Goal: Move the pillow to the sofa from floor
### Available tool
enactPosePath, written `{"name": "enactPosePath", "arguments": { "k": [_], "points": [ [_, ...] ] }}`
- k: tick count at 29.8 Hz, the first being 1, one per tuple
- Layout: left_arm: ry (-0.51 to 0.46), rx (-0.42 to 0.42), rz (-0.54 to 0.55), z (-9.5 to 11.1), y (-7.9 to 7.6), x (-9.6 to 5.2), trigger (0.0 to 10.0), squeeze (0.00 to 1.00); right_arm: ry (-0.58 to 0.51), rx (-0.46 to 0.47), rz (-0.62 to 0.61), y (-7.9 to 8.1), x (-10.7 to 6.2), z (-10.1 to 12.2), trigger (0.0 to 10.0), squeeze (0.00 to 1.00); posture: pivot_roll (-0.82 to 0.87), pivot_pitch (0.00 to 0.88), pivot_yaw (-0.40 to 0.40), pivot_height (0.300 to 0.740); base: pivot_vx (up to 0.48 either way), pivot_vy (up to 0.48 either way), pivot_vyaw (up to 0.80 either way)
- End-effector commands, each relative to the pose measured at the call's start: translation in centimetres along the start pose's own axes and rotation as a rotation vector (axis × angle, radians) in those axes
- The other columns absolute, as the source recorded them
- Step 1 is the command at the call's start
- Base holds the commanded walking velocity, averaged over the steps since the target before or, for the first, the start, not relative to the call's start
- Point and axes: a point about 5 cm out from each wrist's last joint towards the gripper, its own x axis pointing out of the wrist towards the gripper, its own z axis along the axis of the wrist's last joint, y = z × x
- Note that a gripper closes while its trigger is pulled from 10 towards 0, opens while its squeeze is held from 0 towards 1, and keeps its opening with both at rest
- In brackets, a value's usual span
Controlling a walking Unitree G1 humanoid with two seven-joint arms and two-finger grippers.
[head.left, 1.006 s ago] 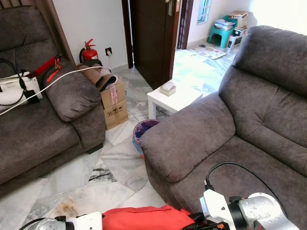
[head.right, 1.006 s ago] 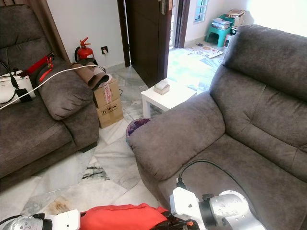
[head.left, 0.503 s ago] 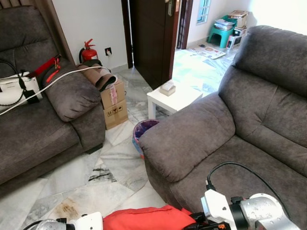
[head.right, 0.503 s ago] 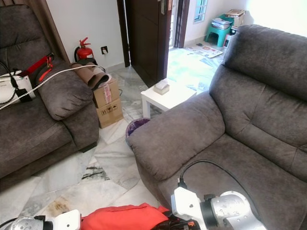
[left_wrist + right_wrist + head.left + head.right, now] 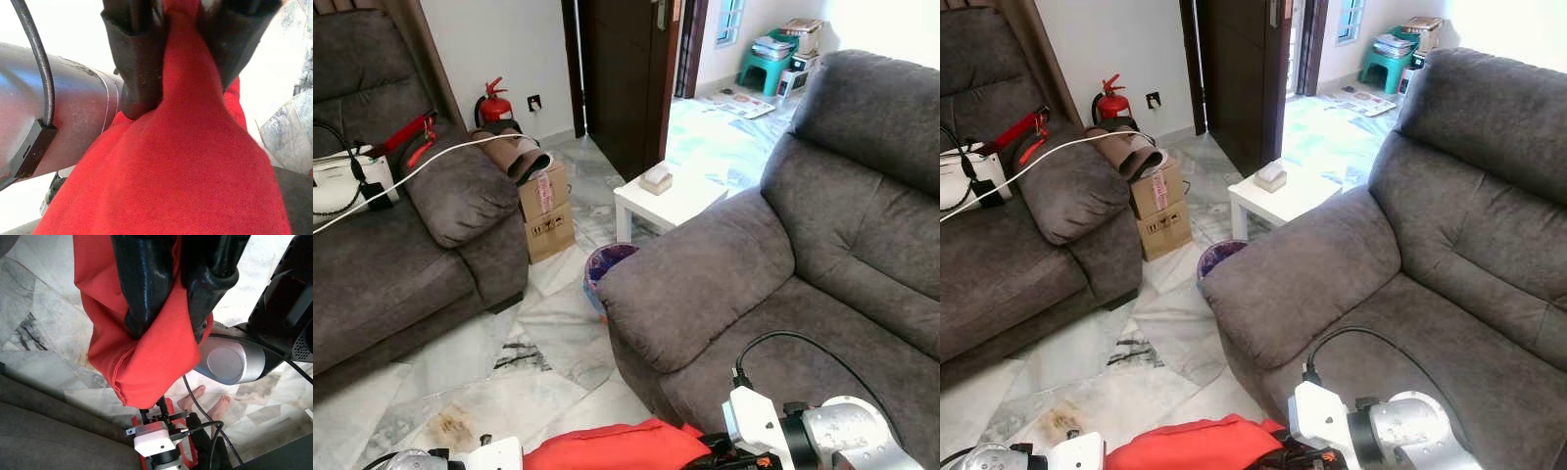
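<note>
Left eye view: red pillow (image 5: 612, 446) slung at bottom edge between the two silver arms, off the marble floor (image 5: 548, 352), about as high in frame as half a second ago. Whole scene shifted a touch, so camera moved, not the furniture. Grey sofa (image 5: 803, 264) right ahead, seat close in front of right arm. Means carry phase nearly over; probable next step is lifting pillow over seat edge and letting go. Second sofa (image 5: 401, 245) on left with white cable across armrest. Cardboard box (image 5: 545, 211) by it with a pink label, print too small to read. Fire extinguisher (image 5: 492, 103) at wall, no legible writing. White side surface (image 5: 668, 201) with small box near its far corner.

Right eye view: same layout, pillow hugging bottom edge, purple bin (image 5: 1222, 259) tucked against sofa armrest. No readable brands.

Left wrist view: left pincer (image 5: 183, 49) closed tight, red fabric bunched between both black fingers (image 5: 137, 63). Silver arm tube alongside.

Right wrist view: right pincer (image 5: 166, 298) also clamped on a fold of pillow, cloth hanging below over floor. Person's bare feet (image 5: 205, 404) on the tiles behind. No text legible.
</note>
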Motion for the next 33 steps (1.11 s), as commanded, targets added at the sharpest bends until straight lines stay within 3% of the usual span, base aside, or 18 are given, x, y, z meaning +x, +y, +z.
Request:
{"name": "enactPosePath", "arguments": {
  "k": [1,9,13,15,21,22,24,27,28,29,30,33],
  "points": [
    [0.002,0.027,-0.029,0.0,-0.5,-0.1,0.0,0.00,-0.083,-0.076,-0.008,-0.2,0.2,1.6,10.0,0.00,0.02,0.080,0.032,0.740,0.000,0.000,0.00],
    [-0.048,0.067,0.001,1.3,0.0,0.2,0.0,0.00,-0.041,-0.059,-0.106,-0.8,0.9,0.0,10.0,0.00,0.03,0.082,0.031,0.740,0.000,0.000,0.00],
    [-0.099,0.089,0.089,2.7,1.1,0.2,0.0,0.00,-0.089,-0.008,-0.141,-0.6,1.7,-0.5,10.0,0.00,0.03,0.085,0.032,0.740,0.000,0.000,0.00],
    [-0.132,0.094,0.168,3.6,2.0,-0.1,0.0,0.00,-0.091,0.021,-0.217,-1.0,2.0,-1.3,10.0,0.00,0.03,0.088,0.032,0.740,0.000,0.000,0.00],
    [-0.231,0.094,0.267,5.3,3.0,-0.5,0.0,0.00,-0.083,0.064,-0.381,-1.9,2.2,-2.5,10.0,0.00,0.03,0.088,0.037,0.740,0.000,0.000,0.00],
    [-0.259,0.101,0.330,5.9,3.3,-0.7,0.0,0.00,-0.072,0.084,-0.497,-2.7,2.2,-3.2,10.0,0.00,0.03,0.090,0.037,0.740,0.000,0.000,0.00],
    [-0.269,0.097,0.357,6.1,3.5,-0.8,0.0,0.00,-0.066,0.097,-0.536,-3.0,2.1,-3.5,10.0,0.00,0.03,0.090,0.037,0.740,0.000,0.000,0.00],
    [-0.373,0.025,0.661,7.9,5.8,-1.8,0.0,0.00,-0.093,0.183,-0.732,-3.9,1.8,-4.8,10.0,0.00,0.04,0.090,0.034,0.740,0.000,0.000,0.00],
    [-0.411,-0.044,0.759,8.3,6.4,-2.1,7.3,0.00,-0.125,0.222,-0.821,-4.3,1.7,-5.1,10.0,0.00,0.04,0.092,0.033,0.740,0.000,0.000,0.00],
    [-0.423,-0.071,0.789,8.5,6.5,-2.1,7.3,0.00,-0.143,0.234,-0.857,-4.4,1.6,-5.1,10.0,0.00,0.04,0.092,0.033,0.740,0.000,0.000,0.00],
    [-0.437,-0.096,0.814,8.6,6.6,-2.1,10.0,0.00,-0.162,0.255,-0.892,-4.5,1.6,-5.2,10.0,0.00,0.04,0.092,0.034,0.740,0.000,0.000,0.00],
    [-0.519,-0.275,0.928,9.2,6.9,-1.9,10.0,0.00,-0.264,0.306,-1.022,-5.0,1.4,-4.9,10.0,0.00,0.03,0.093,0.034,0.740,0.000,0.000,0.00]
  ]
}}
